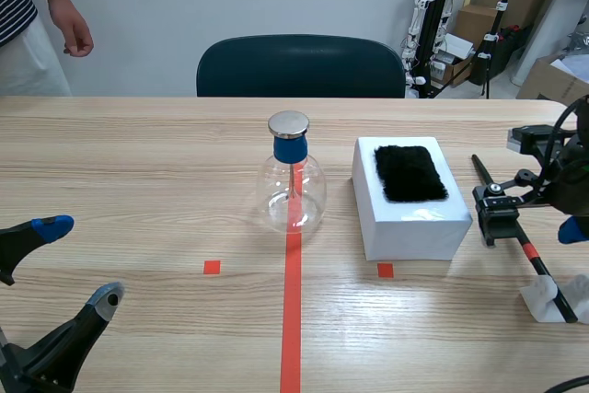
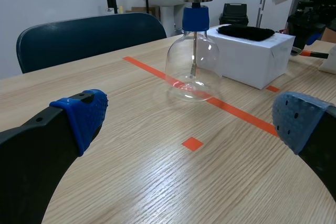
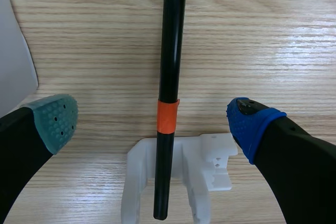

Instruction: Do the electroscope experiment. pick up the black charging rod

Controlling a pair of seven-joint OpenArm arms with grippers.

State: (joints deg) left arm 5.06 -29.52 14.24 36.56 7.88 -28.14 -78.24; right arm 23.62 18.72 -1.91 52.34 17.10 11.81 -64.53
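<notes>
Black charging rod (image 1: pixel 540 267) lies on the table (image 1: pixel 138 154) at the right side, just right of the white box (image 1: pixel 414 227). Its near end sits in a white holder (image 3: pixel 210 166). Right pincer (image 3: pixel 152 123) is open, one finger on each side of the rod, not touching. Left pincer (image 1: pixel 78 262) is open at near left, well apart from the flask electroscope (image 1: pixel 294 186).

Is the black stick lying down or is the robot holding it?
Lying down. The black rod rests with its end in a white stand, and the right arm's jaws are open beside it.
</notes>
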